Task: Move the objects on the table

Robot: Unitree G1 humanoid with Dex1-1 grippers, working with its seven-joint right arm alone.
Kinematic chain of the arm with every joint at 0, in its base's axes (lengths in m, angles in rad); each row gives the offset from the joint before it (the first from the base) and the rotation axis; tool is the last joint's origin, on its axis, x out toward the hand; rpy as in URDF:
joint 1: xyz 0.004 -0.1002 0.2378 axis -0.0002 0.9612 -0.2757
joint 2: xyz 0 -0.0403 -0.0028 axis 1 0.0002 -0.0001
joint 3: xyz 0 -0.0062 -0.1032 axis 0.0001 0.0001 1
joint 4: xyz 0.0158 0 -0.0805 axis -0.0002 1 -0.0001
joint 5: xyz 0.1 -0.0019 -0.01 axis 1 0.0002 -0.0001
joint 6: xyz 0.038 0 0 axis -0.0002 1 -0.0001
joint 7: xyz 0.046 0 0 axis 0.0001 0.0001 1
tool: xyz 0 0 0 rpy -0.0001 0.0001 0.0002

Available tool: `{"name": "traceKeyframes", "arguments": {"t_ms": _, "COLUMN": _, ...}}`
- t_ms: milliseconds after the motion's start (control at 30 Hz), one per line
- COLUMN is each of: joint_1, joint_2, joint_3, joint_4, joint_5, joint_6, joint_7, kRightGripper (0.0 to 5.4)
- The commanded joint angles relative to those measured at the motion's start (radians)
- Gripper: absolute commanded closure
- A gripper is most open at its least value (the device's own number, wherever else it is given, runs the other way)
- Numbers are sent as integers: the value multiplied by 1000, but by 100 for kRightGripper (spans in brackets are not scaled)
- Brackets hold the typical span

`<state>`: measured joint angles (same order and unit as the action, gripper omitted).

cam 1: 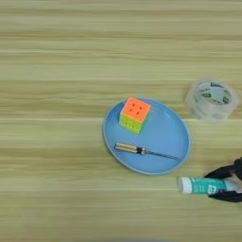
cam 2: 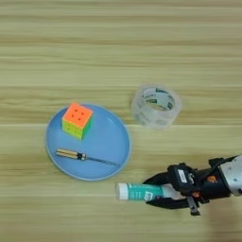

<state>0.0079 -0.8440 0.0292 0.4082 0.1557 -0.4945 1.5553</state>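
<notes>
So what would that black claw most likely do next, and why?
Probably lift the glue stick a little off the table. The claw looks closed around the stick's right end, one finger on each side, while the stick lies flat on the wood just below the blue plate. With the grip seemingly made, raising it is the natural next step.

Right gripper (cam 2: 156, 191) low at right, jaws closed to a narrow gap.
</notes>
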Motion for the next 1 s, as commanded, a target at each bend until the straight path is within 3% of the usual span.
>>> {"name": "traceKeyframes", "arguments": {"t_ms": 33, "joint_1": -51, "joint_2": -36, "joint_3": -28, "joint_4": -31, "joint_5": 24, "joint_6": 3, "joint_7": -42, "kRightGripper": 372}}
{"name": "traceKeyframes", "arguments": {"t_ms": 400, "joint_1": -54, "joint_2": -25, "joint_3": -97, "joint_4": -218, "joint_5": 268, "joint_6": 195, "joint_7": 19, "kRightGripper": 372}}
{"name": "traceKeyframes", "arguments": {"t_ms": 500, "joint_1": -89, "joint_2": 9, "joint_3": -120, "joint_4": -262, "joint_5": 320, "joint_6": 261, "joint_7": -24, "kRightGripper": 372}}
{"name": "traceKeyframes", "arguments": {"t_ms": 600, "joint_1": -137, "joint_2": 52, "joint_3": -116, "joint_4": -259, "joint_5": 280, "joint_6": 288, "joint_7": -108, "kRightGripper": 372}}
{"name": "traceKeyframes", "arguments": {"t_ms": 767, "joint_1": -156, "joint_2": 112, "joint_3": -82, "joint_4": -273, "joint_5": 201, "joint_6": 298, "joint_7": -206, "kRightGripper": 372}}
{"name": "traceKeyframes", "arguments": {"t_ms": 1000, "joint_1": -153, "joint_2": 166, "joint_3": -14, "joint_4": -315, "joint_5": 120, "joint_6": 302, "joint_7": -252, "kRightGripper": 372}}
